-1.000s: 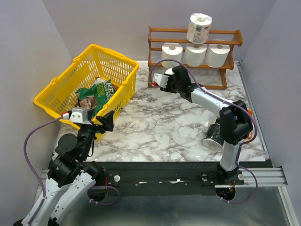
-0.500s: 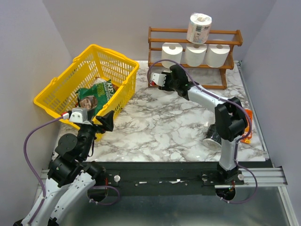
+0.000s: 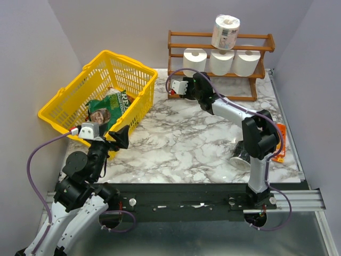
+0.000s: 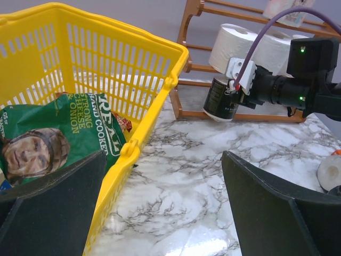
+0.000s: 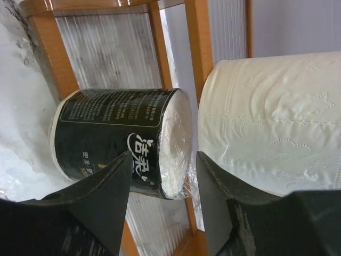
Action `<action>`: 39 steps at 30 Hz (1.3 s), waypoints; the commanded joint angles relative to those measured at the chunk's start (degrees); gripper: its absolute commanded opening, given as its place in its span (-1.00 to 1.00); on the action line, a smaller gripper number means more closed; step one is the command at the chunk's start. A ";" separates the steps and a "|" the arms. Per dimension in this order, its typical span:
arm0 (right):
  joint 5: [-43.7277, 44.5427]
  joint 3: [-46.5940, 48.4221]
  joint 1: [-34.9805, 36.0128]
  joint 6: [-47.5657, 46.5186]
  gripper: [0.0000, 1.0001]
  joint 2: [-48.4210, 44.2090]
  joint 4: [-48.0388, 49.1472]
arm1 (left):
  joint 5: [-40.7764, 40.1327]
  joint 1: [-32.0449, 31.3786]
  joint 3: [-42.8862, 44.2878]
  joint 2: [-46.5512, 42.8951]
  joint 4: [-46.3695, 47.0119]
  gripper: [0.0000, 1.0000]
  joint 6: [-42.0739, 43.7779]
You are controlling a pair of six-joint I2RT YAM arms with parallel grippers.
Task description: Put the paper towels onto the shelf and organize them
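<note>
Right gripper [image 5: 162, 160] is part open at the black-wrapped roll [image 4: 219, 98], which rests at the left end of the shelf [image 3: 221, 50], about lower-tier height. The middle tier has three white rolls [image 3: 221, 61], and a wrapped roll [image 3: 225, 31] sits on top. Looks like the placing step: next move is to push in onto the lower tier without bumping the white roll beside it. Left gripper [image 4: 163, 160] is wide open and empty, well away from the shelf. A loose roll [image 3: 242, 156] lies well off the shelf's front-right.

my bench: grey-veined white marble table [image 3: 181, 152] | around me: plain pale lilac walls [image 3: 122, 26] on three sides | light: soft, even
</note>
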 commanded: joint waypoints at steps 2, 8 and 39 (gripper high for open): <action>0.12 -2.28 0.03 -1.77 0.18 0.86 5.24 | -1.02 0.30 -0.18 0.24 0.99 0.98 0.09; 0.29 -2.46 0.21 -2.20 0.17 1.82 7.70 | -0.93 0.30 -0.18 0.68 1.08 0.98 0.00; -2.61 -14.77 2.23 -0.53 -0.10 -9.52 4.46 | -0.23 0.30 -0.18 0.07 0.90 0.98 0.00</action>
